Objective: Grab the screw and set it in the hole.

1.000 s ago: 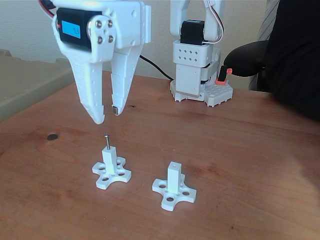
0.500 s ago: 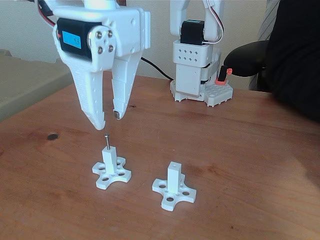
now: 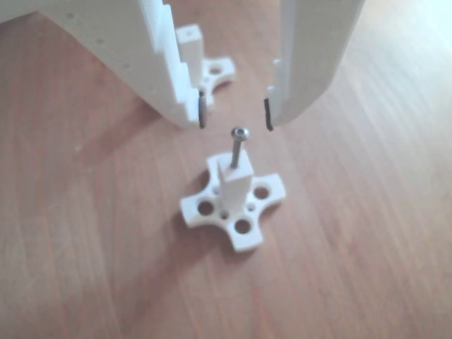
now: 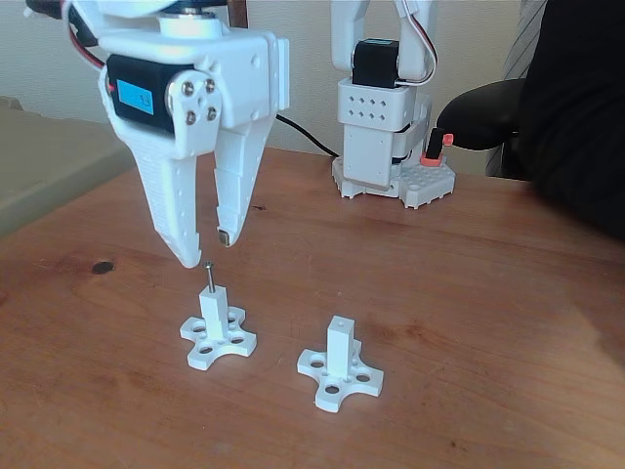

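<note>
A thin silver screw (image 4: 208,275) stands upright in the hole at the top of the left white post (image 4: 215,311) in the fixed view. The other view shows the same screw (image 3: 239,145) rising from its post (image 3: 234,185). My white gripper (image 4: 207,249) hangs just above the screw head, open, with nothing between its fingers. In the other view the gripper (image 3: 235,113) straddles the air over the screw, its black pads (image 3: 203,113) on either side. A second white post (image 4: 340,347) with a dark hole on top stands to the right, bare.
The arm's white base (image 4: 391,147) stands at the back of the wooden table (image 4: 469,293). A person's dark clothing shows at the right beside an orange-tipped part. A small dark spot (image 4: 103,267) lies at the left.
The open gripper has come down, from a little above the screw to just over its head. The screw and both posts have stayed put.
</note>
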